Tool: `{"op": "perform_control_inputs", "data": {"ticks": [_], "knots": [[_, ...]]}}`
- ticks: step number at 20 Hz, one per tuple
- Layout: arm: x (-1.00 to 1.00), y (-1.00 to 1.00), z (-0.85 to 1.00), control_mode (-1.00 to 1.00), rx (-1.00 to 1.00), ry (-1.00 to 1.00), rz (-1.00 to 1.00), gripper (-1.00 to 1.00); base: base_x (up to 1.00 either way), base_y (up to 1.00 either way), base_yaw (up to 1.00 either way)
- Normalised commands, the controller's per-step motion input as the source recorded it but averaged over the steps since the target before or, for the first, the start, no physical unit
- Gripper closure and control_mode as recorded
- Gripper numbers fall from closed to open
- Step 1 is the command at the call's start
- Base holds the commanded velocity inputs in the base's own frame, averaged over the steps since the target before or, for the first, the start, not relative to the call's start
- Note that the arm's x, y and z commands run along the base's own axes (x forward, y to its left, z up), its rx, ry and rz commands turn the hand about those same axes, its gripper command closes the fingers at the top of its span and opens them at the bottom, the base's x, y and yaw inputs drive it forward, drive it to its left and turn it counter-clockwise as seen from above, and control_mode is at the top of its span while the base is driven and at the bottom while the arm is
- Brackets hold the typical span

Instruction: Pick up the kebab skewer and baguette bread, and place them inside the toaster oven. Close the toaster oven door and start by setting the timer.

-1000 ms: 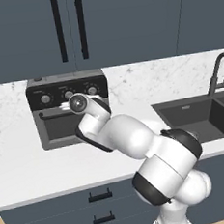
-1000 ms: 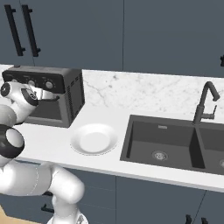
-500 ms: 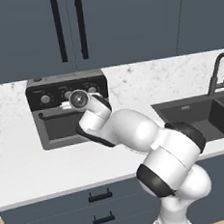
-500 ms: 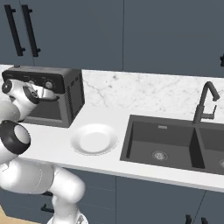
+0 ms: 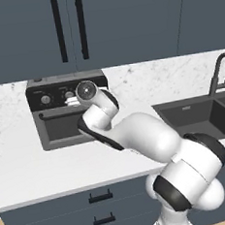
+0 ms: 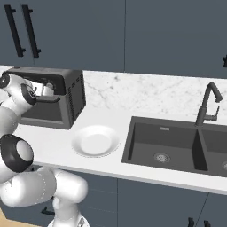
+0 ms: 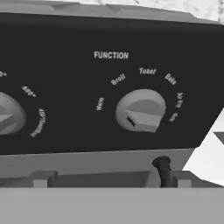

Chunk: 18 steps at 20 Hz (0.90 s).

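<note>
On the white bench point(image 6: 106, 117), against the back wall: toaster oven point(image 5: 68, 109), toaster oven door point(image 5: 62, 131) shut upright, black bar handle across its top. Right at the control panel: fingers point(image 5: 73, 101) spread wide, gripping nothing. Close ahead, FUNCTION knob point(image 7: 141, 110); white plate point(image 6: 95, 141) beside the oven.

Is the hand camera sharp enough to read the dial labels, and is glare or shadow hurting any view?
Hand view: greyscale, soft but legible; FUNCTION, Broil, Toast and Bake read around the knob. Left base view: flat, even light, no glare, arm hides part of the toaster oven. Right base view: clear, plate evenly lit.
</note>
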Motion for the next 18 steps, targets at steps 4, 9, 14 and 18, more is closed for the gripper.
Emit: {"op": "perform_control_inputs", "data": {"ticks": [4,9,14,18], "knots": [[-0.72,0.09,0.25,-1.00,0.00,0.07,-0.01,-1.00,0.00,0.00,0.00],[-0.68,0.19,0.01,-1.00,0.00,0.13,-0.04,-1.00,0.00,0.00,0.00],[-0.41,0.41,0.00,-1.00,-0.03,-0.02,0.00,-1.00,0.00,0.00,0.00],[-0.12,0.54,0.00,-1.00,-0.09,-0.09,0.00,-1.00,0.00,0.00,0.00]]}}
